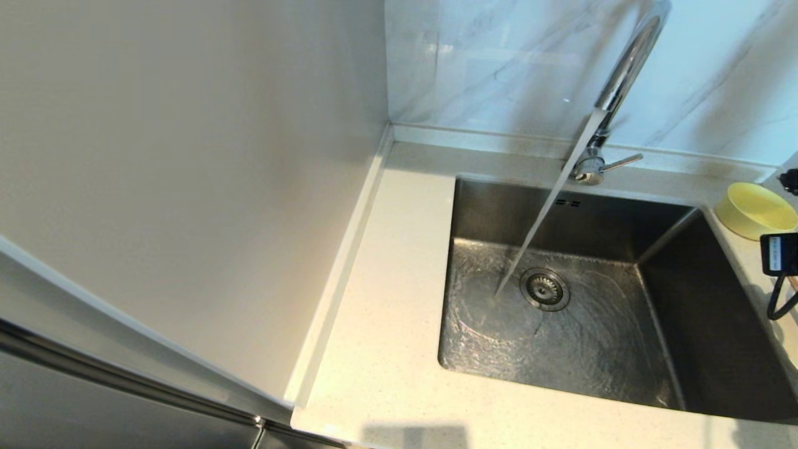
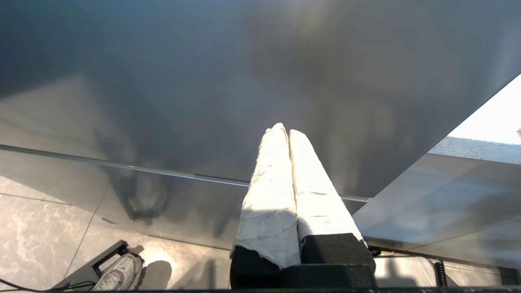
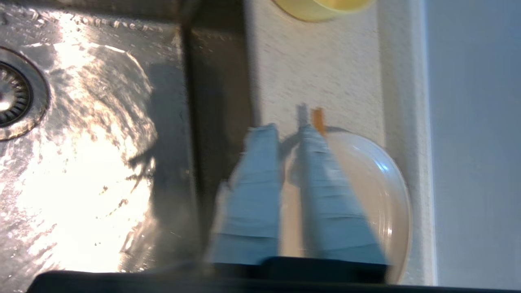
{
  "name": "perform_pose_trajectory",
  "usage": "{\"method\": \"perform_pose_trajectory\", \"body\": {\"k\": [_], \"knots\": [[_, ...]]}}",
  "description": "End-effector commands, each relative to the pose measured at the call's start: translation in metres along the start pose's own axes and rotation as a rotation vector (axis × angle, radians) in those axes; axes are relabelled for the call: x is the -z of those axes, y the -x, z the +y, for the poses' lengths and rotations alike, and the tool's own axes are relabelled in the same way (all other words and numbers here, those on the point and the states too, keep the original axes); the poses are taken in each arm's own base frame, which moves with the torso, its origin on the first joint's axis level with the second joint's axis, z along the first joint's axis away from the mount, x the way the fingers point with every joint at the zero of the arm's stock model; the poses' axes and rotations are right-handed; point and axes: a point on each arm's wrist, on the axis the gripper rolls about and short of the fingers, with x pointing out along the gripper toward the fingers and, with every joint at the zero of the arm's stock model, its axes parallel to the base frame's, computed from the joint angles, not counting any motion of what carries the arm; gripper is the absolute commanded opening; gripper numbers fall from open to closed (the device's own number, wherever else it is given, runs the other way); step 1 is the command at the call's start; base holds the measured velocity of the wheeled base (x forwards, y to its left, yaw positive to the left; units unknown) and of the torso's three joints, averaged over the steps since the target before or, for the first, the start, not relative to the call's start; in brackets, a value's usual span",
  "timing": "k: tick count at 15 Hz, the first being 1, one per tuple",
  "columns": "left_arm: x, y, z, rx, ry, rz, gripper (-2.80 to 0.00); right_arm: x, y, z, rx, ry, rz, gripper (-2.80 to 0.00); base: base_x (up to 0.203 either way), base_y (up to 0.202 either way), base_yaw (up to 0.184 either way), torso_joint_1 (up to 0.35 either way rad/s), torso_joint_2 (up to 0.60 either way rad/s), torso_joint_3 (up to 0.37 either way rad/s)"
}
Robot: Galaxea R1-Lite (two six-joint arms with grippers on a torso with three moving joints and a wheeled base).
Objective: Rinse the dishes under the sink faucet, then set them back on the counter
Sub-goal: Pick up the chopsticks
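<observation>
Water (image 1: 541,218) runs from the chrome faucet (image 1: 629,62) into the steel sink (image 1: 704,312) and spreads beside the drain strainer (image 1: 544,289). The pale-yellow bowl (image 1: 754,209) stands on the counter right of the basin. In the right wrist view my right gripper (image 3: 287,130) hovers open over the white plate (image 3: 366,191), which lies on the counter (image 3: 317,69) next to the sink's edge. A brown chopstick tip (image 3: 317,119) pokes out past one finger. The bowl's rim (image 3: 325,6) shows farther along. My left gripper (image 2: 285,130) is shut and empty, parked low by a grey cabinet front.
The faucet's side lever (image 1: 620,163) points right. A broad stretch of counter (image 1: 386,312) lies left of the basin, bounded by a raised rim and a beige wall. A black part of my right arm (image 1: 779,252) shows at the right edge. Marble-veined panel stands behind.
</observation>
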Motion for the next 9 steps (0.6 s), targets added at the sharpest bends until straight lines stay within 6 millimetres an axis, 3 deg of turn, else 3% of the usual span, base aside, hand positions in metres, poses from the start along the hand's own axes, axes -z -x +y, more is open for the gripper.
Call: {"method": "perform_pose_trajectory", "body": {"k": [1,5,9], "knots": [[0.0,0.0,0.0,0.0,0.001,0.0,-2.8,0.005,0.01,-0.024,0.03,-0.038,-0.011,0.0,0.0,0.0,0.0,0.0,0.0,0.0],[0.0,0.0,0.0,0.0,0.001,0.0,-2.8,0.026,0.007,-0.06,-0.006,-0.099,0.07,0.0,0.0,0.0,0.0,0.0,0.0,0.0],[0.0,0.0,0.0,0.0,0.001,0.0,-2.8,0.045,-0.003,-0.071,-0.125,-0.144,0.188,0.0,0.0,0.0,0.0,0.0,0.0,0.0]]}}
